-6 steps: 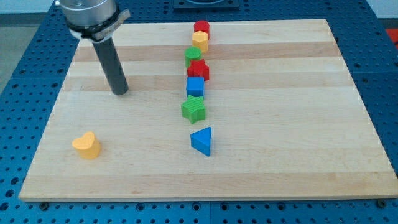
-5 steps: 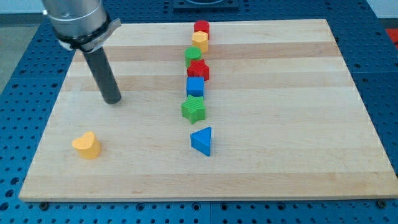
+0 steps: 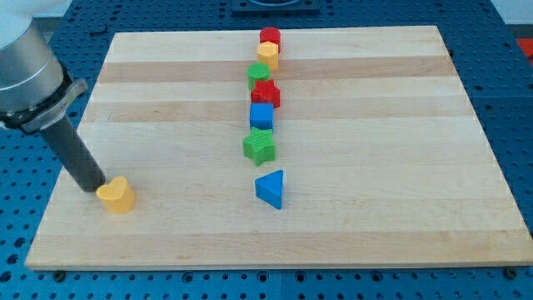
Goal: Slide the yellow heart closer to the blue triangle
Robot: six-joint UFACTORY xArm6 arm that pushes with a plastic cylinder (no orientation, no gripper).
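Note:
The yellow heart [image 3: 116,194] lies on the wooden board [image 3: 375,192] near the view's lower left. The blue triangle [image 3: 270,188] lies right of it, near the board's middle bottom. My tip [image 3: 88,186] is at the heart's left side, touching or nearly touching it. The dark rod rises from there up and to the left.
A column of blocks runs up from the triangle: a green star [image 3: 259,147], a blue cube [image 3: 261,116], a red star [image 3: 266,94], a green block [image 3: 258,75], a yellow block [image 3: 267,55] and a red block [image 3: 269,37]. The board's left edge is close to my tip.
My tip has moved down and to the left, from the board's upper left to the yellow heart's left side. No block has moved.

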